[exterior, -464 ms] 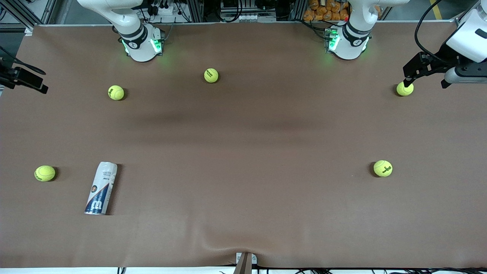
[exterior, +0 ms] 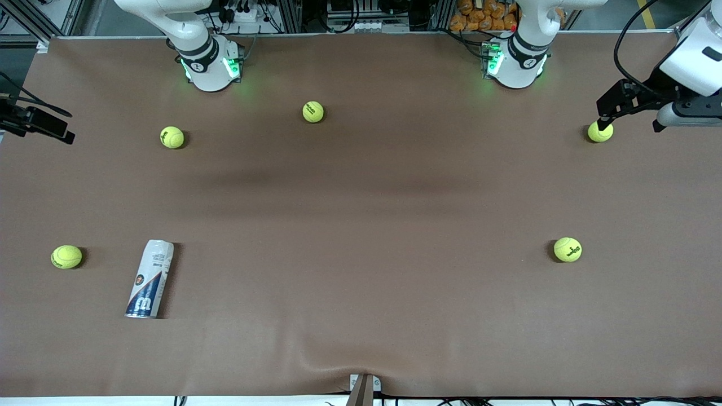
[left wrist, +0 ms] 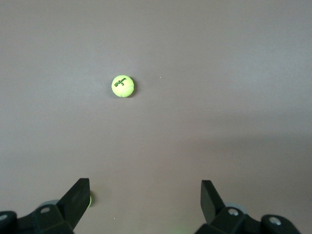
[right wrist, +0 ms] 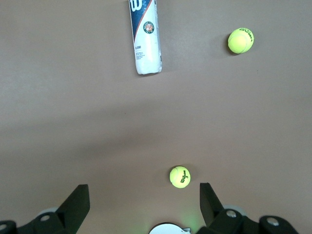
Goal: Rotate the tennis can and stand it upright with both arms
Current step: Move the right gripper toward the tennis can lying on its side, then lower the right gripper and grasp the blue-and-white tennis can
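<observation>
Outward from the left hand point(exterior: 629, 115) point(left wrist: 144, 187): its two fingers point(left wrist: 75, 195) stand wide apart with nothing between them, and it hangs at about 3 o'clock in the front view, over the left arm's end of the brown worktop point(exterior: 361, 186). One fingertip lines up with the first tennis ball point(exterior: 600, 132) in the front view, but is high above the worktop; they do not touch. Between 6 and 7 o'clock from that ball, well apart and nearer the front camera, lies a second tennis ball point(exterior: 567, 249) point(left wrist: 122, 86). The right hand point(exterior: 53, 128) point(right wrist: 145, 187) is at about 9 o'clock in the front view, over the right arm's end of the worktop, its fingers point(right wrist: 78, 197) likewise spread and holding nothing. The tennis can point(exterior: 150, 279) point(right wrist: 145, 36) lies on its side at about 8 o'clock in the front view, well apart from both hands. Its long axis runs nearly from 12 to 6 o'clock, tipped slightly toward 1, with the navy end nearer the front camera and the white end farther from it. Just beside the can, toward the right arm's end, sits a third tennis ball point(exterior: 66, 256) point(right wrist: 241, 40). A fourth tennis ball point(exterior: 172, 137) point(right wrist: 180, 177) rests at about 10 o'clock, and a fifth tennis ball point(exterior: 313, 111) at about 11 o'clock, nearer the arms' bases.
</observation>
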Controlling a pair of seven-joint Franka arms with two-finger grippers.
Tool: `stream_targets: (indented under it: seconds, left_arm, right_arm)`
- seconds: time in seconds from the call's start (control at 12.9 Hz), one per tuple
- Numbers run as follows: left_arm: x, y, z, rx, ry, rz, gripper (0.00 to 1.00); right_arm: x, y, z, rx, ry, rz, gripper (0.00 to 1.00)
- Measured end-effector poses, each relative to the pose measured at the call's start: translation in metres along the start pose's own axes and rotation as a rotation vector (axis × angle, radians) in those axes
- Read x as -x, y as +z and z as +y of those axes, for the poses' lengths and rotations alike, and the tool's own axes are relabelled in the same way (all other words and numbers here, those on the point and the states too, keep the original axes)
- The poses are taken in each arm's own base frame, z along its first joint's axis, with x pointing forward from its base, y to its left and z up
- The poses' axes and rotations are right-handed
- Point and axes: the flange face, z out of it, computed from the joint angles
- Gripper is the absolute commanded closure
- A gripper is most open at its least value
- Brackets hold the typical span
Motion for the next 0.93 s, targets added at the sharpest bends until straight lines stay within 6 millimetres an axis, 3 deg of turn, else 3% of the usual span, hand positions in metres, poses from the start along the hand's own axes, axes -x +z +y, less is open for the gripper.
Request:
stream_targets:
  seconds: [0.15, 0.31, 0.7, 0.93]
  left_arm:
    - [-0.004, -0.006, -0.003, 0.002, -0.005, 0.015, 0.0]
    - [-0.01, -0.005, -0.006, 0.002, -0.012, 0.014, 0.0]
    - [-0.018, 0.008, -0.005, 0.0, -0.012, -0.007, 0.0]
    - [-0.019, 0.007, -0.006, 0.001, -0.013, -0.005, 0.0]
  right_arm:
    - [-0.005, 0.002, -0.001, 0.0, -0.001, 0.012, 0.0]
    - [-0.022, 0.016, -0.004, 0.004, 0.0, 0.03, 0.0]
    - [-0.096, 0.111, -0.018, 0.034, -0.004, 0.021, 0.0]
    - [-0.128, 0.166, -0.024, 0.05, -0.036, 0.015, 0.0]
